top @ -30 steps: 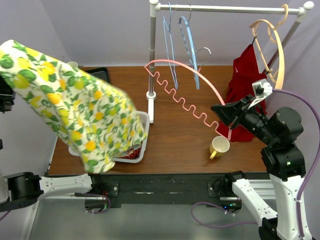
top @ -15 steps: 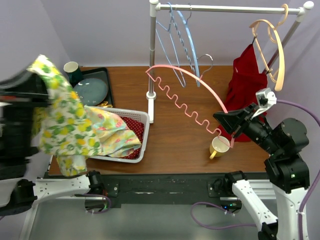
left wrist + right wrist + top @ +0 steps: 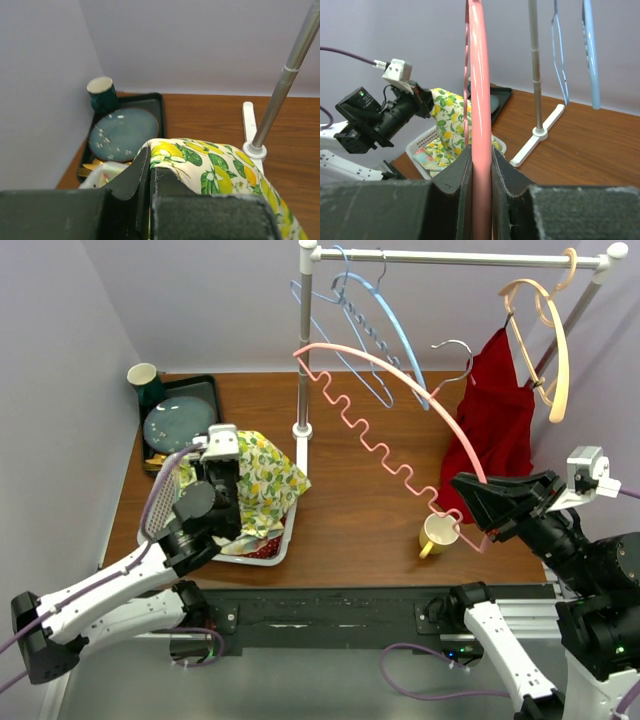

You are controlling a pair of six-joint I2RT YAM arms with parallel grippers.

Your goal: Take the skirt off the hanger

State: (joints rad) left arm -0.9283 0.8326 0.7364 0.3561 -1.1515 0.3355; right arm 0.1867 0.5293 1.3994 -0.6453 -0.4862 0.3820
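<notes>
The lemon-print skirt is off the pink hanger and hangs bunched over the white basket at the left. My left gripper is shut on the skirt's edge, with its jaws pressed together on the cloth. My right gripper is shut on the bare pink hanger and holds it in the air over the table's right side, with its jaws tight around the bar. The skirt also shows in the right wrist view.
A black tray with a blue plate and a dark cup sits at the back left. A yellow mug stands under the pink hanger. The rack pole carries blue hangers and a red garment.
My left arm has swung the skirt down from high at the left onto the basket. My right gripper has shifted right with the pink hanger. The blue hangers on the rail are swinging.
</notes>
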